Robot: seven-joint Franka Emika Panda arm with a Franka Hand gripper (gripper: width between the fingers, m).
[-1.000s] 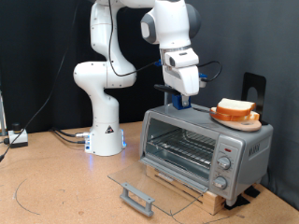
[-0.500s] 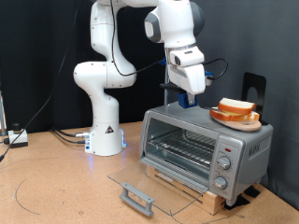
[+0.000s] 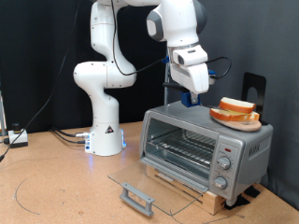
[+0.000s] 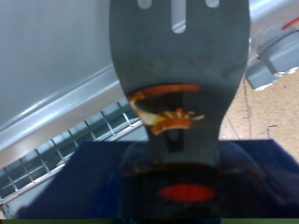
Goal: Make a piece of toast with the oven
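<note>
gripper above the oven, toast on top

the gripper (image 3: 192,91) hangs over the top of the silver oven (image 3: 206,145), just to the exterior view's left of the pinkish-tan plate (image 3: 234,117) that sits on the oven's roof. two pieces of toast (image 3: 239,105) lie on that plate. the oven's glass door (image 3: 154,189) is folded down open (wire rack showing inside). in the wrist view a dark slotted spatula (image 4: 179,56) fills the frame; whether the fingers are apart or together cannot be told.

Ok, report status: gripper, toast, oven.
Gripper above the oven top, carrying a spatula; jaw state unclear. Toast on the plate atop the oven. Oven door open, rack bare, nothing blocking.
</note>
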